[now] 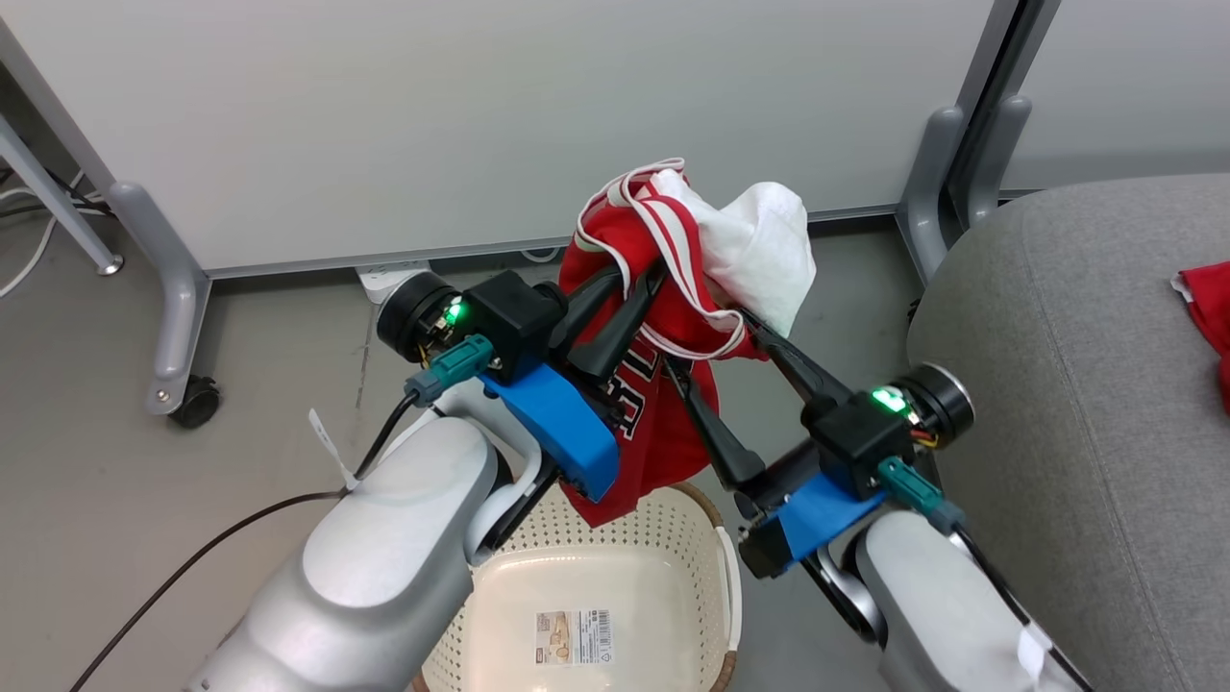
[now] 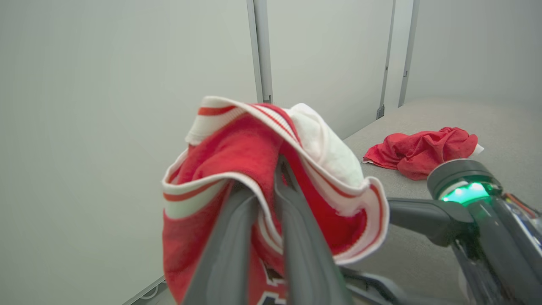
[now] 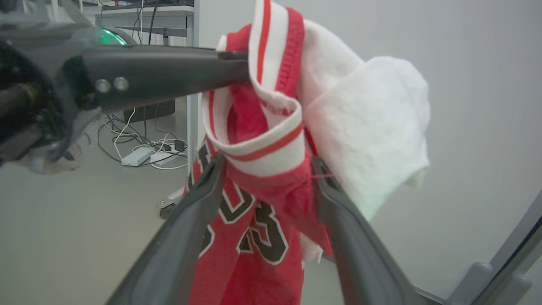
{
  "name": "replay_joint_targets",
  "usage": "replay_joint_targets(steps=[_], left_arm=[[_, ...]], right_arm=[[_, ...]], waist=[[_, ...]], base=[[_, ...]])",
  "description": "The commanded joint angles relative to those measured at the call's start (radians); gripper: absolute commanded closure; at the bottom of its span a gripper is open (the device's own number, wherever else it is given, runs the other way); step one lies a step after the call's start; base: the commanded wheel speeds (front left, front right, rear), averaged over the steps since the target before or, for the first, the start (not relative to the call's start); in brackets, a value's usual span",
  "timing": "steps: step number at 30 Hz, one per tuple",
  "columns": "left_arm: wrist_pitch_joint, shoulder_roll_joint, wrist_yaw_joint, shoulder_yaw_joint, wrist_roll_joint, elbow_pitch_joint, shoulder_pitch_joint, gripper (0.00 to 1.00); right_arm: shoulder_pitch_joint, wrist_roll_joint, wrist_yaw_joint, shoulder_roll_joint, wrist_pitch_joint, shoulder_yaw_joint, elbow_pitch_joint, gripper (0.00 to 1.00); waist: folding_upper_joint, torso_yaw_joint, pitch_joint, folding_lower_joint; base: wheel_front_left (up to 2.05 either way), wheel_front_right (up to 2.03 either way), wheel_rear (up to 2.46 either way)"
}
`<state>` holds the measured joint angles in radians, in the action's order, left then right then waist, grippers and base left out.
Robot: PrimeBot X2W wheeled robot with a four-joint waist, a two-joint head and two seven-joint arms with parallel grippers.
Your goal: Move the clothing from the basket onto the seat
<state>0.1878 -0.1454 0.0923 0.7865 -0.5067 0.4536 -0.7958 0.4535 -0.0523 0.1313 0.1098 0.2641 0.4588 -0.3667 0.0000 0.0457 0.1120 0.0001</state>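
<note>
Roughly half done, I'd say: plain red garment point(image 1: 1209, 317) already lies on the seat point(image 1: 1057, 404); basket point(image 1: 615, 529) looks empty; striped jersey point(image 1: 663, 432) hangs in the air above the basket, left of the seat, not yet across. Left gripper point(image 1: 636, 279) jaws pressed together, pinching the jersey's upper folds; right gripper point(image 1: 711, 344) jaws spread, straddling the bunch below the white trim, cloth touching both fingers; can't tell if they squeeze. Left to do: carry right, release over seat.
</note>
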Motion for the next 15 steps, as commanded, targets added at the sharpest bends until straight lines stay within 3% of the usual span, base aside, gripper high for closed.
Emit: replay_joint_targets(steps=[1, 15], left_arm=[[0.008, 0.003, 0.003, 0.006, 0.003, -0.003, -0.014, 1.00], [0.021, 0.021, 0.008, 0.027, -0.006, 0.012, -0.031, 1.00]], right_arm=[[0.046, 0.006, -0.001, -0.008, 0.000, 0.014, -0.035, 0.00], [0.179, 0.005, -0.001, -0.046, 0.000, 0.053, -0.205, 0.00]], waist=[[0.0000, 0.005, 0.006, -0.0001], [0.0000, 0.016, 0.030, -0.0001]], base=[[0.00, 0.00, 0.00], [0.00, 0.00, 0.00]])
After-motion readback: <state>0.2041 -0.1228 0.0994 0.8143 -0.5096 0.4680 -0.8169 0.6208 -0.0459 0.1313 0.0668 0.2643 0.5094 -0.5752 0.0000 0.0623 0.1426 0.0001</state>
